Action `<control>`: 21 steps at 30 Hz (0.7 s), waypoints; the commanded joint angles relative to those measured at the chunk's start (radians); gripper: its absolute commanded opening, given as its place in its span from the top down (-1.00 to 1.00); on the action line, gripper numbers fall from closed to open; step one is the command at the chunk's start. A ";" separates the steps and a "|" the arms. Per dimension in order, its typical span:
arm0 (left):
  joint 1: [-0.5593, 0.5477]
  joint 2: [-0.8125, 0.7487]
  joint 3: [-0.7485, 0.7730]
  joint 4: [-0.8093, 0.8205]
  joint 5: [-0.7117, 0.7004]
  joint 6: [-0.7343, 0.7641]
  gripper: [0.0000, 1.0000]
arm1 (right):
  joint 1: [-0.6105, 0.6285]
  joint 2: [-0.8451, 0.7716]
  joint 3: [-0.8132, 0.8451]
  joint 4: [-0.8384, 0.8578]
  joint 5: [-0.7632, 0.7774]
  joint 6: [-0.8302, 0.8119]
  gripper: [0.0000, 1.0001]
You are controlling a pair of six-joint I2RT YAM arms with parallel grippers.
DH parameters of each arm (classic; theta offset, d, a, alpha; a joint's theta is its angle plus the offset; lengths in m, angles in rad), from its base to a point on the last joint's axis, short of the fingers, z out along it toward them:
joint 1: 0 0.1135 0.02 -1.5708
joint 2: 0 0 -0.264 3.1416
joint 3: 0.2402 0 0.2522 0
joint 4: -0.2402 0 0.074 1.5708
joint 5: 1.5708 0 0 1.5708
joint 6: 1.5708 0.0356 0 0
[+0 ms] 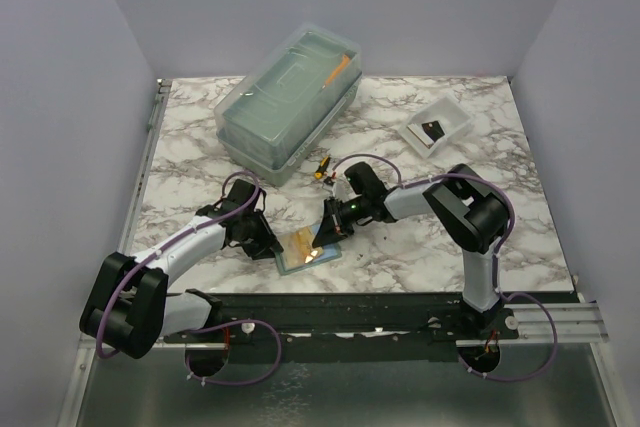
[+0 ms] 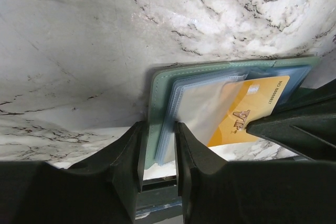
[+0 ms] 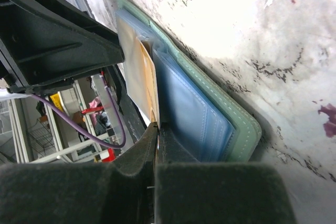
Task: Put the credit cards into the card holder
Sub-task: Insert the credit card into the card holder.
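Observation:
The grey-green card holder (image 1: 300, 250) lies open on the marble table near its front edge. My left gripper (image 2: 159, 153) is shut on its left edge, the green cover (image 2: 155, 108) and the clear pockets pinched between the fingers. My right gripper (image 3: 156, 127) is shut on the gold credit card (image 3: 147, 77). That gold card (image 2: 252, 111) lies slanted, its left part under a clear pocket sheet (image 2: 202, 108). The right gripper's dark fingers (image 2: 294, 129) hold its right end. A black credit card (image 1: 432, 132) lies in the white tray.
The white tray (image 1: 449, 113) sits at the back right. A large translucent lidded box (image 1: 290, 102) stands at the back centre, with an orange item (image 1: 338, 67) on its lid. A yellow-handled small tool (image 1: 322, 165) lies just in front of the box.

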State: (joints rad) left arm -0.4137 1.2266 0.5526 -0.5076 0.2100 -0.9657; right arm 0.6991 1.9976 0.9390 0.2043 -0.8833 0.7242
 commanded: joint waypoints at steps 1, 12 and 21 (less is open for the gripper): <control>-0.004 -0.004 -0.019 0.030 0.014 -0.019 0.35 | 0.005 0.034 -0.025 0.066 0.054 0.022 0.99; -0.012 -0.012 -0.037 0.088 0.043 -0.059 0.38 | 0.027 0.050 -0.039 0.154 0.032 0.084 0.99; -0.013 -0.056 -0.027 0.052 -0.035 -0.061 0.19 | 0.030 0.051 -0.005 0.017 0.104 -0.048 0.89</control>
State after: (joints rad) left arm -0.4164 1.2163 0.5266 -0.4519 0.2245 -1.0107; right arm 0.7147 2.0216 0.9157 0.3214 -0.8761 0.7761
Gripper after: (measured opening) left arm 0.349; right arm 0.015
